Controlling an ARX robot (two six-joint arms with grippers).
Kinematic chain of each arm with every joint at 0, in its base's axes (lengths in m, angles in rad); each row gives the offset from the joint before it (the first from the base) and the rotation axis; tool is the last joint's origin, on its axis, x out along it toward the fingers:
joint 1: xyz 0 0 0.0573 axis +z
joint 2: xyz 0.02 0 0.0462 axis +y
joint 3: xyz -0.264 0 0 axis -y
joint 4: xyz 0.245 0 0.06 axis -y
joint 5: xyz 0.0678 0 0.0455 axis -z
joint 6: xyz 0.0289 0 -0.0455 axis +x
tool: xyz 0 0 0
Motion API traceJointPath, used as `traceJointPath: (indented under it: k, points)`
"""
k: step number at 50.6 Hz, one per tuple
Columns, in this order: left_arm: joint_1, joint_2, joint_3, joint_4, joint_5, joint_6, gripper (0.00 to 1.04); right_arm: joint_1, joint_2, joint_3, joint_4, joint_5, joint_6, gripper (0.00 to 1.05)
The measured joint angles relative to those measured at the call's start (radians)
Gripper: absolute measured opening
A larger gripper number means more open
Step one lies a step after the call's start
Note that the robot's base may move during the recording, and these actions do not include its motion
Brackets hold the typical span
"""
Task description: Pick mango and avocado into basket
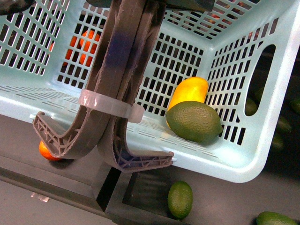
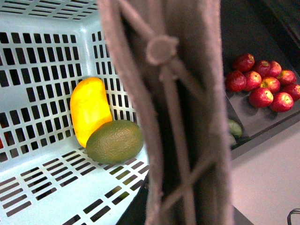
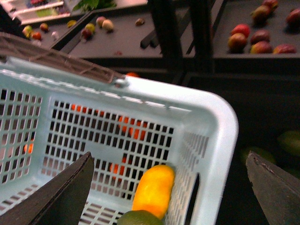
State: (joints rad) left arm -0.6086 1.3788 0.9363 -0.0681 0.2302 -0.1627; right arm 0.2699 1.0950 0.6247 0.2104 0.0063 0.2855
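Right gripper: jaws wide apart and empty, hanging over the corner of the basket, seen only in its own wrist view.
Left gripper: its dark fingers show on both sides of the handles, closed on them; its camera looks past the handles from very close.
Mango: inside the basket, leaning up against the lattice end wall.
Avocado: also inside, lying on the floor and touching the mango's lower end.
Task standing: both fruits look to be in, so I'd call the job as good as done.
Handles: bound with a white tie, standing right across the front view.
Risk, handles: the left gripper is holding them; a careless pull-away could tug the basket.
Risk, basket: it sits tilted in the front view, near the edge of the dark shelf, so a knock might tip it.
Risk, muddle: loose avocados lie outside just beside it; grabbing another would overfill the order.
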Motion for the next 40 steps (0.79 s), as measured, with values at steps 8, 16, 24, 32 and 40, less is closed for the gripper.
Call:
traceJointPath:
  k: [8,16,24,32,40]
  points:
    - [0.001,0.0,0.0,0.0,-0.002,0.004,0.06,-0.029,-0.161,-0.056,-0.011,0.081,-0.001,0.97]
    - [0.001,0.0,0.0,0.0,-0.001,0.002,0.06,-0.071,-0.356,-0.154,-0.055,0.142,0.014,0.97]
    - [0.001,0.0,0.0,0.0,0.001,0.002,0.06,-0.141,-0.641,-0.345,-0.196,0.227,0.009,0.97]
    - [0.001,0.0,0.0,0.0,0.0,0.003,0.06,-0.156,-0.744,-0.425,-0.243,0.277,0.012,0.97]
    - [0.001,0.0,0.0,0.0,0.0,0.001,0.06,-0.236,-0.789,-0.488,-0.088,0.074,-0.091,0.83]
